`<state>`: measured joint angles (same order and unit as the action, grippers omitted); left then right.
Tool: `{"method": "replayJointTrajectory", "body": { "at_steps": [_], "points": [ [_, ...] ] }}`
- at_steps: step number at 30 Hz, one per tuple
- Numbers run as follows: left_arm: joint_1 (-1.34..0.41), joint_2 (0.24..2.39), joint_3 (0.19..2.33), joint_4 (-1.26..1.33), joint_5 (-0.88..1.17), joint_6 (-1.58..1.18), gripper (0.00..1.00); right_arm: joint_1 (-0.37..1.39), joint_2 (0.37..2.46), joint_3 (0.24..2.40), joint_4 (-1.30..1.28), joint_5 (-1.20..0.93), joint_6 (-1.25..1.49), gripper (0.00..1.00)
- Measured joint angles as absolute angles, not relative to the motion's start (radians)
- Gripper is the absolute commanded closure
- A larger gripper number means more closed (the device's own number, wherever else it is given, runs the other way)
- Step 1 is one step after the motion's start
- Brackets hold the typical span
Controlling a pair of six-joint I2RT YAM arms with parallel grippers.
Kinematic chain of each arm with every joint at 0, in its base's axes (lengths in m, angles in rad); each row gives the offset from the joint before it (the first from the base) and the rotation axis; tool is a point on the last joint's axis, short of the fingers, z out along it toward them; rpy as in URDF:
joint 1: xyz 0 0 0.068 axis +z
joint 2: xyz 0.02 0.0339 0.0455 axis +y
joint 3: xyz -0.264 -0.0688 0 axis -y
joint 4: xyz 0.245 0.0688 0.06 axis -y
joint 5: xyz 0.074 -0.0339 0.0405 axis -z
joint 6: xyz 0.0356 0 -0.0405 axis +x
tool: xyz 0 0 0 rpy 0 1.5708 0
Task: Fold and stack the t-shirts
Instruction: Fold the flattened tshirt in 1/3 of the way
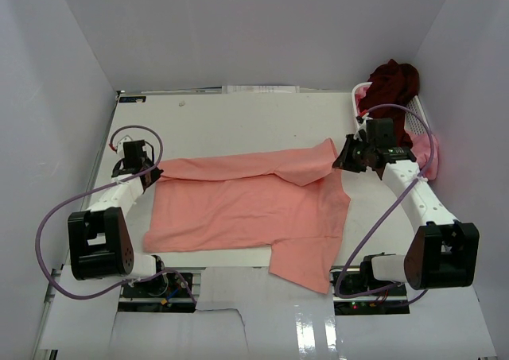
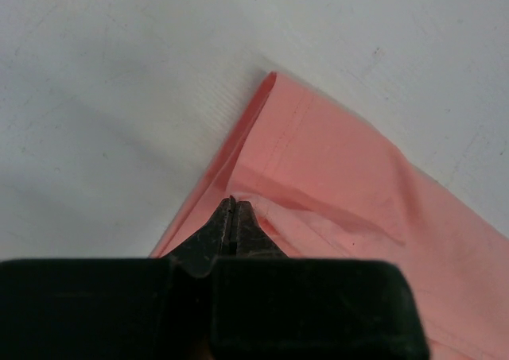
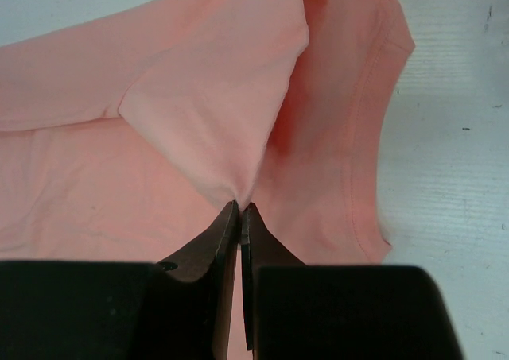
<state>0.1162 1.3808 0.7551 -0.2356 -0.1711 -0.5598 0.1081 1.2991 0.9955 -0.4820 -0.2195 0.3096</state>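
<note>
A salmon-pink t-shirt (image 1: 246, 209) lies spread across the middle of the table, its far edge folded over toward the near side. My left gripper (image 1: 149, 172) is shut on the shirt's left far corner; in the left wrist view the closed fingertips (image 2: 232, 202) pinch the cloth (image 2: 342, 169). My right gripper (image 1: 343, 158) is shut on the right far corner, and the right wrist view shows a fold of the fabric (image 3: 215, 114) drawn into the closed tips (image 3: 241, 207). A dark maroon t-shirt (image 1: 394, 78) is heaped at the back right. A brighter pink t-shirt (image 1: 435, 149) hangs beside it.
A white slatted basket (image 1: 415, 110) stands at the back right corner under the maroon and pink cloth, close behind my right arm. White walls close in the table on three sides. A sleeve of the salmon shirt (image 1: 306, 269) hangs past the mat's near edge.
</note>
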Motion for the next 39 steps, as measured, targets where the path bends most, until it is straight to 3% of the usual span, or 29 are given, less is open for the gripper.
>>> {"method": "replayJointTrajectory", "body": {
  "at_steps": [13,14,15,16,17,18,19,20,30,39],
  "points": [
    [0.116,1.419,0.700,-0.292,-0.146,-0.600,0.97,0.115,1.289,0.937,-0.535,-0.208,0.310,0.92],
    [0.116,1.418,0.700,-0.294,-0.146,-0.601,0.96,0.115,1.289,0.936,-0.539,-0.208,0.310,0.84],
    [0.116,1.417,0.700,-0.296,-0.146,-0.602,0.85,0.115,1.289,0.936,-0.545,-0.207,0.312,0.75],
    [0.116,1.416,0.700,-0.299,-0.147,-0.601,0.76,0.115,1.289,0.936,-0.550,-0.205,0.316,0.51],
    [0.116,1.412,0.700,-0.303,-0.148,-0.599,0.67,0.115,1.289,0.937,-0.556,-0.204,0.321,0.41],
    [0.116,1.408,0.700,-0.311,-0.152,-0.597,0.57,0.115,1.289,0.937,-0.562,-0.199,0.320,0.36],
    [0.116,1.401,0.700,-0.318,-0.157,-0.599,0.31,0.115,1.289,0.937,-0.567,-0.195,0.316,0.28],
    [0.116,1.393,0.700,-0.324,-0.163,-0.590,0.23,0.115,1.289,0.937,-0.570,-0.190,0.316,0.24],
    [0.116,1.320,0.776,-0.326,-0.232,-0.555,0.18,0.115,1.321,1.035,-0.581,-0.152,0.313,0.22],
    [0.116,1.416,0.827,-0.208,-0.175,-0.508,0.19,0.118,1.554,1.179,-0.517,-0.122,0.302,0.27]
  ]
}}
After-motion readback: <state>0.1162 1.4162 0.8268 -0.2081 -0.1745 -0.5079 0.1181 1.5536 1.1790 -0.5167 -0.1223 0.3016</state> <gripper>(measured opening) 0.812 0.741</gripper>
